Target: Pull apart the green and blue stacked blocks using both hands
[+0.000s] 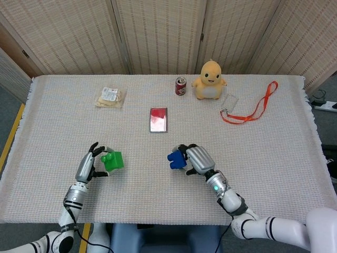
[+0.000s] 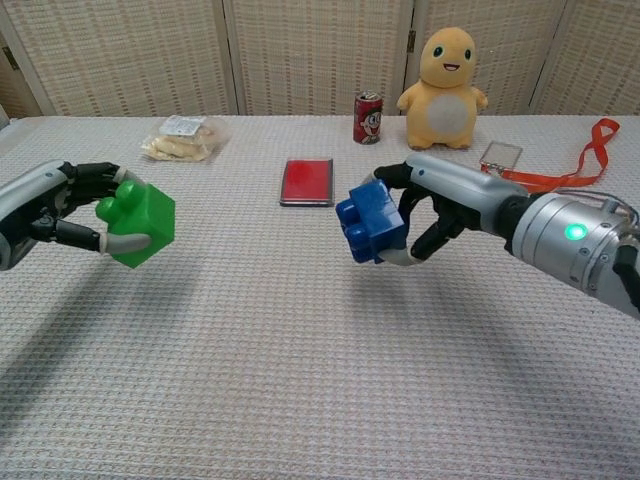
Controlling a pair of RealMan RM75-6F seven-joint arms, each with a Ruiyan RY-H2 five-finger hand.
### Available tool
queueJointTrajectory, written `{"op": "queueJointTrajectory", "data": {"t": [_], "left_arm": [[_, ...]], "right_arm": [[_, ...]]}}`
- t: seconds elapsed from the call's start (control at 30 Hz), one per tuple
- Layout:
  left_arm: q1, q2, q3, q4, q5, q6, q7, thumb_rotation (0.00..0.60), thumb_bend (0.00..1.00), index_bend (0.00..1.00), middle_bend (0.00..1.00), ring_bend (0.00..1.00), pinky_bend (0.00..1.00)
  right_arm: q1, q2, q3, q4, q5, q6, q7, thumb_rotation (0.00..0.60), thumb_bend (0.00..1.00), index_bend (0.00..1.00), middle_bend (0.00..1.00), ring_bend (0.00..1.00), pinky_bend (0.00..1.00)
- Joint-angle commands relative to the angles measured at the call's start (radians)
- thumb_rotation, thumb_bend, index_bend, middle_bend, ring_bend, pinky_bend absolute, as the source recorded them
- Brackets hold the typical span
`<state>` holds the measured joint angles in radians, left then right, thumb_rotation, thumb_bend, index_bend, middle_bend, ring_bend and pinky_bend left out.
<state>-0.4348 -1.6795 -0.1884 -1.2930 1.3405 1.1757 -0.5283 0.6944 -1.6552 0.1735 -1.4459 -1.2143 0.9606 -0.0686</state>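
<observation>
The two blocks are apart. My left hand (image 1: 90, 164) (image 2: 60, 210) holds the green block (image 1: 112, 161) (image 2: 137, 222) at the table's near left, above the cloth. My right hand (image 1: 196, 158) (image 2: 440, 205) grips the blue block (image 1: 176, 158) (image 2: 371, 222) near the table's middle front, its studs facing left. A wide gap of bare cloth lies between the blocks.
A red flat case (image 1: 158, 119) (image 2: 307, 181) lies mid-table. Further back are a snack bag (image 1: 110, 97) (image 2: 182, 139), a red can (image 1: 180, 86) (image 2: 368, 118), a yellow plush toy (image 1: 209, 80) (image 2: 442, 76), and an orange lanyard with badge (image 1: 251, 109) (image 2: 545, 161). A folding screen stands behind the table.
</observation>
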Motion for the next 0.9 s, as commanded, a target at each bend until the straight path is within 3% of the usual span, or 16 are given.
{"op": "queueJointTrajectory", "data": {"t": [0.03,0.23,0.3,0.37,0.43,0.5,0.57,0.67,0.9], "left_arm": [[-0.001,-0.031,0.016,0.059,-0.003,-0.026,-0.04,0.6,0.4,0.56,0.87,0.33,0.0],[-0.014,-0.063,0.026,0.126,0.016,-0.048,-0.088,0.6,0.4,0.56,0.87,0.33,0.0],[-0.019,-0.067,0.027,0.134,0.023,-0.052,-0.1,0.6,0.4,0.55,0.87,0.32,0.0],[-0.025,-0.066,0.032,0.141,0.038,-0.055,-0.115,0.6,0.4,0.51,0.81,0.29,0.0],[-0.031,-0.06,0.04,0.143,0.055,-0.06,-0.127,0.6,0.39,0.43,0.65,0.23,0.0],[-0.04,-0.049,0.046,0.14,0.069,-0.07,-0.14,0.6,0.38,0.36,0.44,0.13,0.0],[-0.05,-0.038,0.051,0.137,0.079,-0.084,-0.146,0.6,0.37,0.3,0.24,0.02,0.0],[-0.06,-0.024,0.057,0.126,0.091,-0.094,-0.159,0.6,0.36,0.26,0.1,0.0,0.0],[-0.072,-0.002,0.071,0.112,0.124,-0.082,-0.154,0.6,0.31,0.21,0.01,0.0,0.0]], "right_arm": [[-0.015,0.021,-0.019,-0.023,0.058,-0.005,-0.075,0.6,0.36,0.92,0.67,0.49,0.26],[-0.013,0.032,-0.017,-0.044,0.105,-0.023,-0.122,0.6,0.36,0.91,0.58,0.44,0.26],[-0.01,0.045,-0.016,-0.061,0.115,-0.045,-0.113,0.6,0.36,0.85,0.52,0.39,0.23],[-0.003,0.067,-0.014,-0.083,0.122,-0.081,-0.092,0.6,0.36,0.66,0.41,0.3,0.16],[0.004,0.092,-0.015,-0.098,0.12,-0.109,-0.082,0.6,0.36,0.33,0.25,0.15,0.05],[0.012,0.117,-0.018,-0.112,0.114,-0.13,-0.08,0.6,0.36,0.11,0.13,0.05,0.0],[0.016,0.138,-0.019,-0.127,0.118,-0.143,-0.08,0.6,0.36,0.01,0.05,0.01,0.0],[0.021,0.165,-0.023,-0.147,0.139,-0.155,-0.093,0.6,0.36,0.0,0.0,0.0,0.0],[0.027,0.215,-0.035,-0.2,0.168,-0.153,-0.132,0.6,0.36,0.0,0.0,0.0,0.0]]}}
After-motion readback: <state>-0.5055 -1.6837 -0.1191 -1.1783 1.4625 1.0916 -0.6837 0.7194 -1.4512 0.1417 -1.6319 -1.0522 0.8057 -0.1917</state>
